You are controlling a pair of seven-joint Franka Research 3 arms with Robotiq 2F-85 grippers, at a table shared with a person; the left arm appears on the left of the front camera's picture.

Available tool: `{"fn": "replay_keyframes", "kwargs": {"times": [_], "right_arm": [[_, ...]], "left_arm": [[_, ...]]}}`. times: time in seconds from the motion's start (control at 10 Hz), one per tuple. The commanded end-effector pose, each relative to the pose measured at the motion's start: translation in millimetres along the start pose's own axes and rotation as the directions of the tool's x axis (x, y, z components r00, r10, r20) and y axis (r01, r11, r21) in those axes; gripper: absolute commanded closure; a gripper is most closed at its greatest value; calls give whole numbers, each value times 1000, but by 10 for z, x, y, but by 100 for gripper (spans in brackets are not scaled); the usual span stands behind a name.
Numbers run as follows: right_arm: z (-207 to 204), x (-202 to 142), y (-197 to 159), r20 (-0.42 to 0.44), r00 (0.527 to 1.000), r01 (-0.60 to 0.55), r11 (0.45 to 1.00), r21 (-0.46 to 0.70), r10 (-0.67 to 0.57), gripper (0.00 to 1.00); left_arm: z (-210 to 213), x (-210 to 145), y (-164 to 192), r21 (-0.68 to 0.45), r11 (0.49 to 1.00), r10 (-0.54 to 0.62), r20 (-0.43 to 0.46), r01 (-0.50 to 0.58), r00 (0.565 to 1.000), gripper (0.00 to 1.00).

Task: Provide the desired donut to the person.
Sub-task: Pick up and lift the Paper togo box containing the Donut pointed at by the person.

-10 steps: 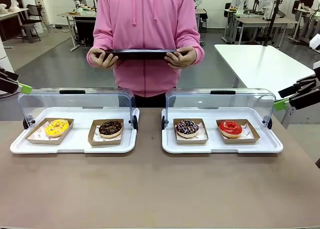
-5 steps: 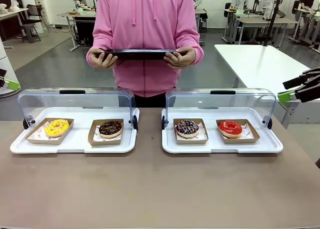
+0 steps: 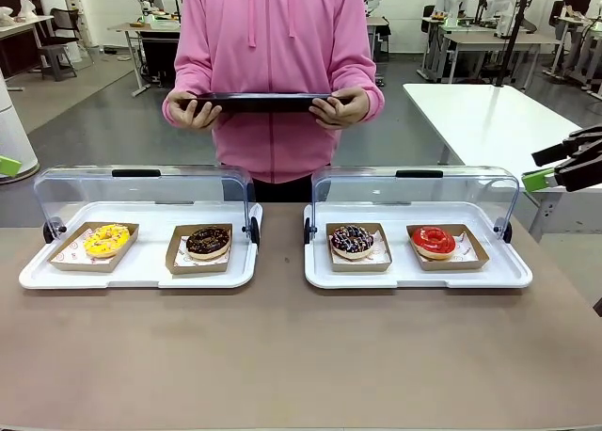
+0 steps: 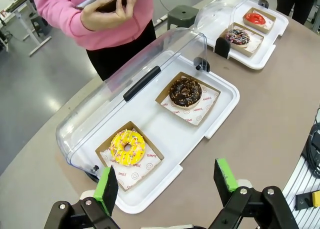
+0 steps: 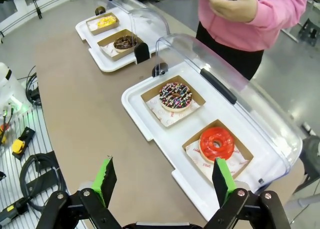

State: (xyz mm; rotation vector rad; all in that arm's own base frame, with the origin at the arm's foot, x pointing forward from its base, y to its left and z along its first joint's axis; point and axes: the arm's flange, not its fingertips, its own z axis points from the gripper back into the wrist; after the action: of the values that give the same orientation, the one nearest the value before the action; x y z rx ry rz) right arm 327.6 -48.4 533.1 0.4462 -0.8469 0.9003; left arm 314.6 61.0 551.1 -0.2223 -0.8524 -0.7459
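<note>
Currently — left gripper (image 4: 165, 178): jaws wide, empty, raised left of the left case (image 3: 141, 182).
right gripper (image 5: 163, 178): jaws wide, empty, raised right of the right case (image 3: 414, 182).
person (image 3: 273, 73): far side, both hands holding a dark tray (image 3: 259, 101).
left case: yellow donut (image 3: 106, 238), chocolate donut (image 3: 208, 241).
right case: sprinkled donut (image 3: 352, 239), red donut (image 3: 433, 240) — each in a cardboard holder.

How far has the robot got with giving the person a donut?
Done: the left lid and right lid are rolled back, and the person holds out a dark tray. In hand: nothing; the left jaws and right jaws stand open and empty. Left: the yellow donut, chocolate donut, sprinkled donut and red donut all sit unpicked, so one must go onto the tray.
</note>
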Motion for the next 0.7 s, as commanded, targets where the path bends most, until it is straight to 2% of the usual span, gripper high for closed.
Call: {"fn": "replay_keyframes", "kwargs": {"times": [0.0, 0.6], "right_arm": [[-67, -140, 196, 26, 999, -20, 1000, 2, 20, 0], [-80, -123, 212, 74, 995, -68, 998, -14, 69, 0]], "left_arm": [[-318, -1022, -1019, 28, 999, -22, -11, 23, 1000, 0], [-353, -999, -978, 26, 1000, -1, -27, 2, 1000, 0]]}}
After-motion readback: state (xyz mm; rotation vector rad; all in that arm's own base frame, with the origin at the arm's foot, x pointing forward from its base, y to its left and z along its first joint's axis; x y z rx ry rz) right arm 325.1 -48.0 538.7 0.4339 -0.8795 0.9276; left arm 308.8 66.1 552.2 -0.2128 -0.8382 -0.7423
